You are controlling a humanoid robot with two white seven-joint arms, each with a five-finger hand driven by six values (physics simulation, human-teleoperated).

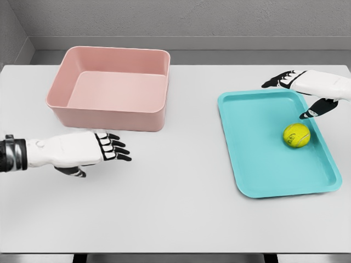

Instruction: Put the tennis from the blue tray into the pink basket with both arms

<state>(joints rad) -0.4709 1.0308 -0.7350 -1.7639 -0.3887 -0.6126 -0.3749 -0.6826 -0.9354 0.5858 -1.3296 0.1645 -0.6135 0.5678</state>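
The tennis ball (296, 135) rests in the blue tray (258, 164) at three o'clock; the right hand (307, 93), open and empty, hovers above; a careless nudge could roll it away; the left hand (104, 148) waits spread.

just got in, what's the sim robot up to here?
Nothing is held yet. The tennis ball sits in the blue tray on the right. The right hand hovers open over the tray's far right corner, close to the ball. The left hand is open over the table, just in front of the empty pink basket.
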